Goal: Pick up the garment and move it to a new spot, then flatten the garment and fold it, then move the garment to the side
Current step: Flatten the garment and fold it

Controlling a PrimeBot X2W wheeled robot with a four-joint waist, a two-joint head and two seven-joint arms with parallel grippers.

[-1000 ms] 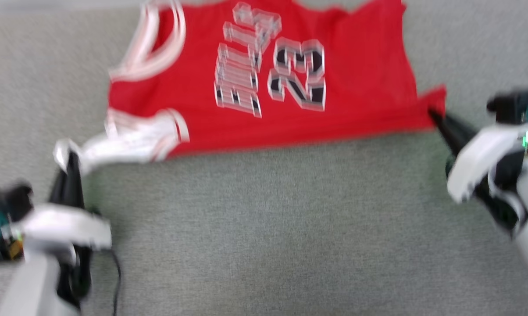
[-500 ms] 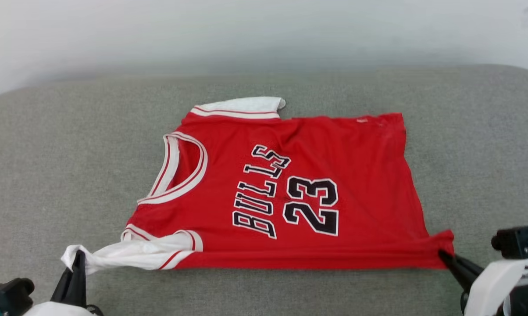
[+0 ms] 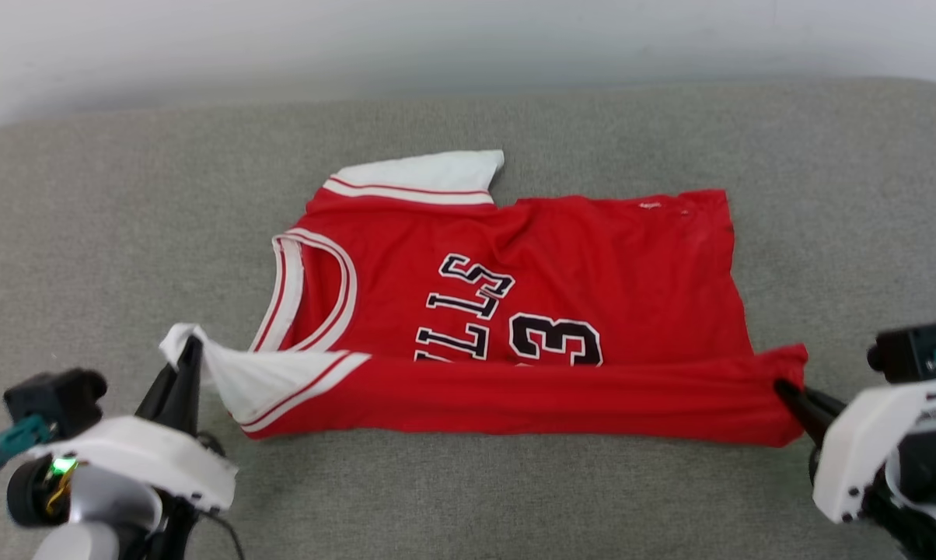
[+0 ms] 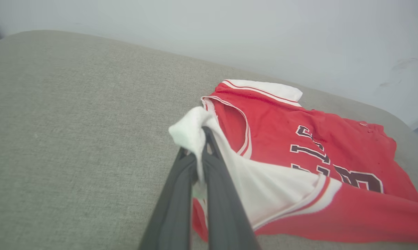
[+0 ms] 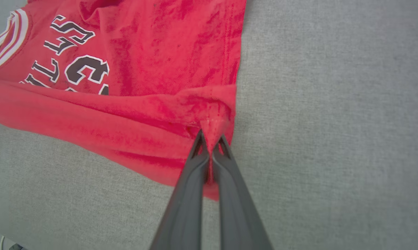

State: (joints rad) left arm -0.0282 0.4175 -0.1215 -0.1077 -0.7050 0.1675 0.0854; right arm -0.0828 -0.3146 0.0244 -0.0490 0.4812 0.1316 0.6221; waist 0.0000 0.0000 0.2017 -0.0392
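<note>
My left gripper [image 3: 190, 350] is pinched tight on the white sleeve [image 3: 239, 377] of the red Bulls jersey [image 3: 608, 264], holding it up off the grey cushion [image 3: 468, 498]. The jersey lies mid-cushion, its near edge raised over part of the lettering [image 3: 468, 299]. My right gripper [image 3: 780, 386] is clamped on the hem corner [image 3: 787, 364].

Grey fabric cushion [image 3: 468, 498] is carrying one item: red garment [image 3: 608, 264] is lying on it lettering-up, near edge doubling over, covering part of the print.
</note>
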